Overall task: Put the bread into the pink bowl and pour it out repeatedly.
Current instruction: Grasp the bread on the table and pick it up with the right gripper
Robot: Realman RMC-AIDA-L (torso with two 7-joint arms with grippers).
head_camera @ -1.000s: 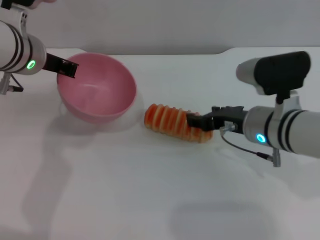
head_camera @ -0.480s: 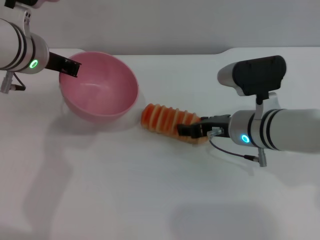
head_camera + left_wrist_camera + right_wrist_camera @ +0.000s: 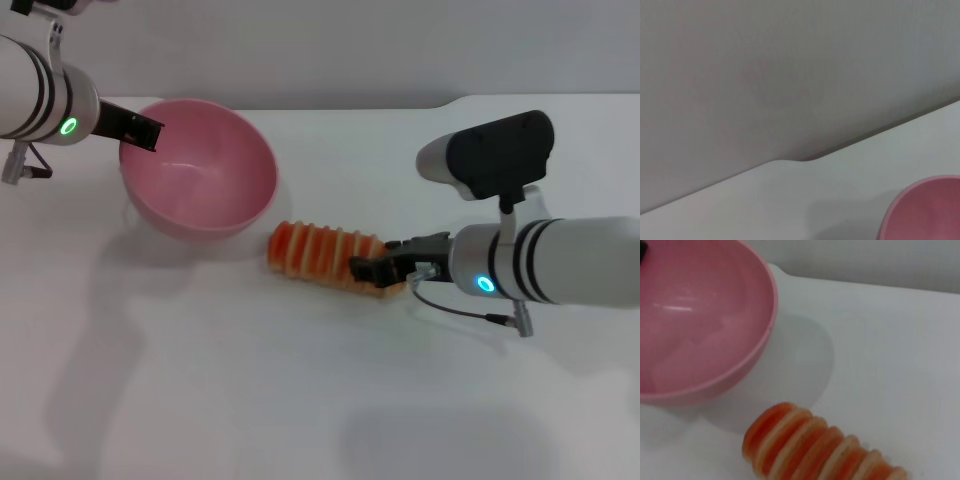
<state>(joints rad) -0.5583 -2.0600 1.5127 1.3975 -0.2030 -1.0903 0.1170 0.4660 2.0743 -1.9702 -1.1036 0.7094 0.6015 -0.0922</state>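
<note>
A: Where's the bread [image 3: 325, 254] rn?

B: Lying on the white bench [image 3: 300, 400], striped crust up, just in front and to the right of the pink bowl [image 3: 198, 169]. Close to the bowl but apart from it, none of it is inside. Right wrist view shows a strip of bare bench betw. the loaf's near end and the bowl wall.

A: Right end effector [image 3: 366, 268]?

B: At the loaf's right end, low over the bench, arm coming in from the right. Dark fingers closing around that end of the bread, but it has no grip on it yet.

A: And the left end effector [image 3: 140, 132]?

B: Up at the bowl's left rim, black fingers clamped over the edge, one tip inside the bowl. Bowl is tipped w/ its opening facing up and toward the right. Interior looks bare pink.

A: Left wrist cam any use?

B: Not much. Just a slice of pink rim, bench edge and grey wall [image 3: 790, 75] behind.
</note>
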